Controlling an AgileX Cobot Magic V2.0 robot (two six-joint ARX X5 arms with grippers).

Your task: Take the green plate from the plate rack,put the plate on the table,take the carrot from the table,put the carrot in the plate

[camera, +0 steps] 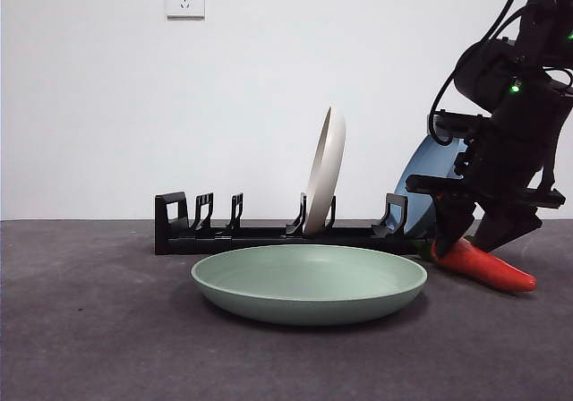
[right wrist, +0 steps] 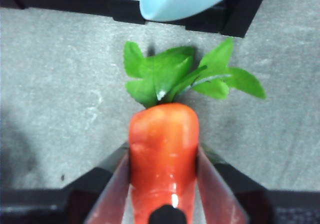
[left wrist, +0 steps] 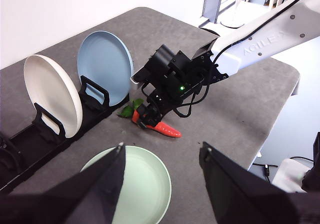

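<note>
While spread dark grey and mottled under everything, table (camera: 89,329) carries plate rack (camera: 269,235) along its back, long, low, black. Holds cream-white plate (camera: 326,173) upright in a middle slot and blue plate (left wrist: 104,64) leaning at the rack's end, half hidden behind the arm in front view. Lying flat in front of rack, apart from it: green plate (camera: 309,283), nothing in it. Down at table level just beside the green plate and near the blue plate: right gripper (camera: 479,240), jaws pressed against both sides of carrot (camera: 488,267), gripping near the thick end. Carrot low at the table, leaves (right wrist: 175,76) toward the rack; cannot tell whether touching the surface. Hovering high, off to the side of green plate: left gripper (left wrist: 162,184), jaws set half open, holding nothing
</note>
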